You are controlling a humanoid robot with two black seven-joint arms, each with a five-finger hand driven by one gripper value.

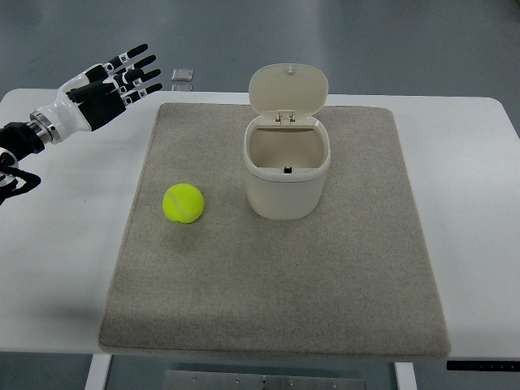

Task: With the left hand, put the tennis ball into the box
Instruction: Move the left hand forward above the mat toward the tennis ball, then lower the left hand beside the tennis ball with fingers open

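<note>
A yellow-green tennis ball (183, 203) lies on the grey mat (349, 276), left of centre. To its right stands a cream box (286, 173) with its hinged lid flipped up at the back, the inside showing bare. My left hand (130, 75) hovers over the white table at the upper left, well up and left of the ball, fingers spread and holding nothing. The right arm does not show.
The white table (65, 244) carries the mat; its front edge runs along the bottom of the picture. A small clear square object (183, 75) lies near the table's back edge, just right of my left hand.
</note>
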